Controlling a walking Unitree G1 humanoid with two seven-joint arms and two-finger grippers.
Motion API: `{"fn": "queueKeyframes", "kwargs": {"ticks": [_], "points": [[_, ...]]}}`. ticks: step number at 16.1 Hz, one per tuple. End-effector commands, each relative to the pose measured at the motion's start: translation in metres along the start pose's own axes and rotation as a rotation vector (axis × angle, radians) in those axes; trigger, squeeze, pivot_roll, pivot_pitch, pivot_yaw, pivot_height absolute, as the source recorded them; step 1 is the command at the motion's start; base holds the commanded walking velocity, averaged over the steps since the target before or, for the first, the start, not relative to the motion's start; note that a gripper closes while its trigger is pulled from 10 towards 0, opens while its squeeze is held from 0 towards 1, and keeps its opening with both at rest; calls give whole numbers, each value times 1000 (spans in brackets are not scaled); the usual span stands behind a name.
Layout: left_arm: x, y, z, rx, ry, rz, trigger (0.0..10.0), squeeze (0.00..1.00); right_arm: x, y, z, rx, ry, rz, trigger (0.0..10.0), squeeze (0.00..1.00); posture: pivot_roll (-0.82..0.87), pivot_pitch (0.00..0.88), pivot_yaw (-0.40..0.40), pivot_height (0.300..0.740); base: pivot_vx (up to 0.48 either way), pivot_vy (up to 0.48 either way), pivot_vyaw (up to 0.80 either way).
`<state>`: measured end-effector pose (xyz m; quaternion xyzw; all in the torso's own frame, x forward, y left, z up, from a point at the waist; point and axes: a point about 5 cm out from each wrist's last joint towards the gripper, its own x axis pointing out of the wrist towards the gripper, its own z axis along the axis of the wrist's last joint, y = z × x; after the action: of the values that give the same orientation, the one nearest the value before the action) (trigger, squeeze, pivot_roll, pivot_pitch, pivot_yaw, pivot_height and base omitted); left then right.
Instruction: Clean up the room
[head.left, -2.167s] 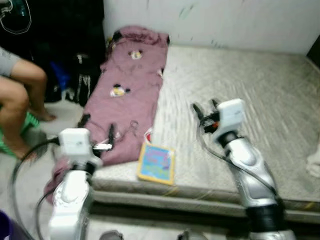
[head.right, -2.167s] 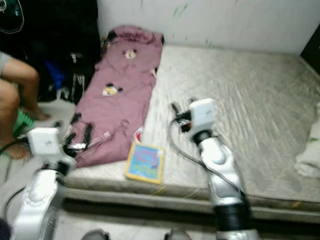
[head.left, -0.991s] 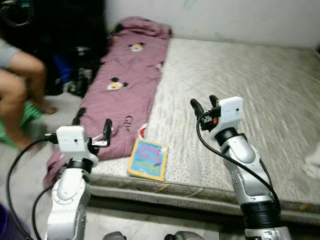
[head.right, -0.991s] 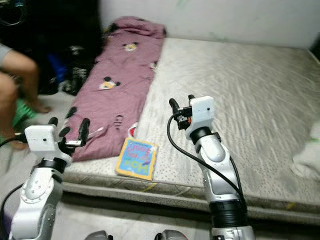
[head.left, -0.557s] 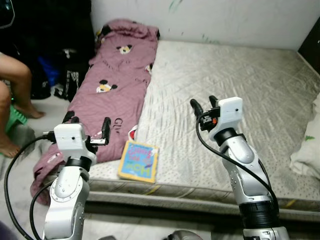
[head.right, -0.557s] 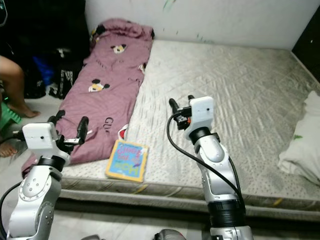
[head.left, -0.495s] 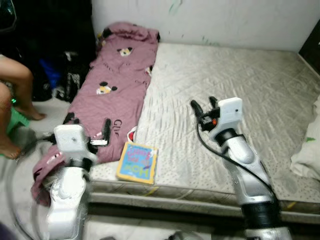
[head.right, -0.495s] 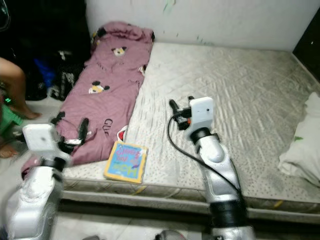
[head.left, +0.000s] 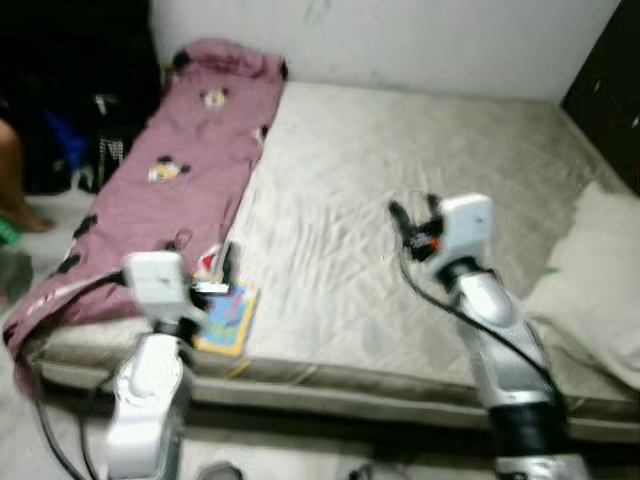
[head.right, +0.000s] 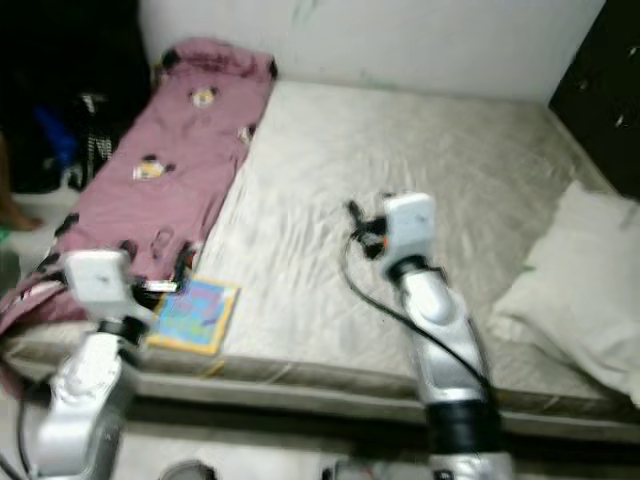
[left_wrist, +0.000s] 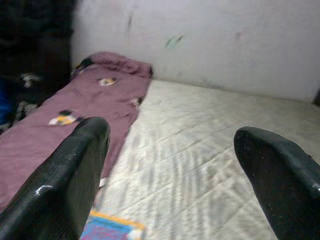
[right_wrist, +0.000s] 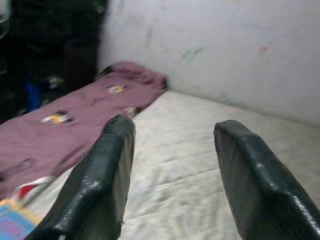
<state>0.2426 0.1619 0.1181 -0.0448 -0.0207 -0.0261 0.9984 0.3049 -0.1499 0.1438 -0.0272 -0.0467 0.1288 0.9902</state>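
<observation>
Here the pink blanket (head.left: 165, 190) runs lengthwise toward the wall; left gripper (left_wrist: 170, 175) and right gripper (right_wrist: 172, 170) gape.

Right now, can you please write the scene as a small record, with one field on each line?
Place: a mattress lying low by a white wall
On the mattress, robot's left: a purple blanket with cartoon prints, running along the edge
Near the front edge: a colourful book, lying flat beside the blanket
On the robot's right: a pale pillow
Left gripper: open, holding nothing, raised well above the mattress
Right gripper: open, holding nothing, raised over the middle of the mattress
Picture quality: head views blurred
</observation>
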Motion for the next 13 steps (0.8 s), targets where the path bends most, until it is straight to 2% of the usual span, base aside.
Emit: {"fn": "queueKeyframes", "kwargs": {"ticks": [1, 5, 10, 13], "points": [[-1, 8, 3, 18, -6, 23, 10000, 0, 3, 7, 3, 9, -14, 20, 10000, 0, -90, 0, -40, 740, 0, -379, 0], [1, 8, 3, 49, -18, 28, 10000, 0, 4, 6, 4, 5, -17, 22, 10000, 0, -93, 0, -42, 740, 0, -360, 0], [2, 8, 3, 42, -32, 22, 10000, 0, 6, 6, 5, 4, -19, 23, 10000, 0, -92, 0, -45, 740, 0, 0, 0], [2, 8, 4, 36, -42, 14, 10000, 0, 5, 5, 4, 5, -18, 20, 10000, 0, -93, 0, -45, 740, 0, 0, -294]]}}
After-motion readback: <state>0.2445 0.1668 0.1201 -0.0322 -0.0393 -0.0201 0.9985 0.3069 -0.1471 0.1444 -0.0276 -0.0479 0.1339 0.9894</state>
